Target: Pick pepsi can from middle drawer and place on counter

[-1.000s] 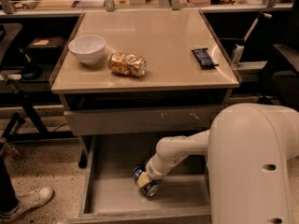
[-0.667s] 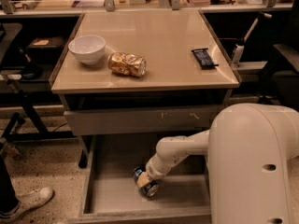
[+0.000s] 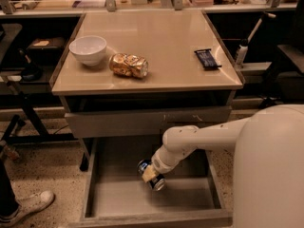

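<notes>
Change since earlier: arm, pincer [image 3: 150,174] and can [image 3: 158,182] have moved up a little.
Can: tilted, lifted in the open drawer [image 3: 118,194], near its middle, apart from the walls.
Pincer: down in the drawer, pinching the can across its waist.
Handling: likely light, stiff, thin-walled and slick; a hard squeeze could dent it. The waist is the best hold.
Desk [image 3: 161,37]: carries a bowl [image 3: 88,49], a golden can [image 3: 128,64] and a snack bar [image 3: 207,59].
</notes>
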`<state>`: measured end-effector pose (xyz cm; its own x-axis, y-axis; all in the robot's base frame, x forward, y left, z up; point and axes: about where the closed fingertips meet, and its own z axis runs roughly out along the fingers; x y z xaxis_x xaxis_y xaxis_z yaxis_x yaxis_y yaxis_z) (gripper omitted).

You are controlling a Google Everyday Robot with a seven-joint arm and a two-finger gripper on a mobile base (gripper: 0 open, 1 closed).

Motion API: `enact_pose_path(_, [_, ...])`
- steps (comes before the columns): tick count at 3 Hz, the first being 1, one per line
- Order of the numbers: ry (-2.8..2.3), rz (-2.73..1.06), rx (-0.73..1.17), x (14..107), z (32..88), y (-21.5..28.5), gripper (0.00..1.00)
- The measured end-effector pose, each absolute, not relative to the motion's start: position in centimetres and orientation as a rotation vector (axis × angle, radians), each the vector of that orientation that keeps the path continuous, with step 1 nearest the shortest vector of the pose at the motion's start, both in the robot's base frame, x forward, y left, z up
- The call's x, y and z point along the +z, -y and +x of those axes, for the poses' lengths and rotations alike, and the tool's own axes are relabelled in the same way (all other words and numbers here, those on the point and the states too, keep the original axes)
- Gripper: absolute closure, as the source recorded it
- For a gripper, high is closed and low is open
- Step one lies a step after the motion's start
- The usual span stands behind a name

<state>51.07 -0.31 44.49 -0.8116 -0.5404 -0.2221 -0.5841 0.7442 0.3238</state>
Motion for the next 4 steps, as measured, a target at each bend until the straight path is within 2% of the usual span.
enact_pose_path(1, [-2.797, -0.882, 0.486, 50.6, 51.9, 2.4, 1.0])
enact_pose_path(3, [-2.795, -0.871, 0.478, 52.0, 51.2, 3.3, 1.0])
enact_pose_path(4, [-2.804, -0.804, 0.422, 55.3, 49.6, 5.6, 1.0])
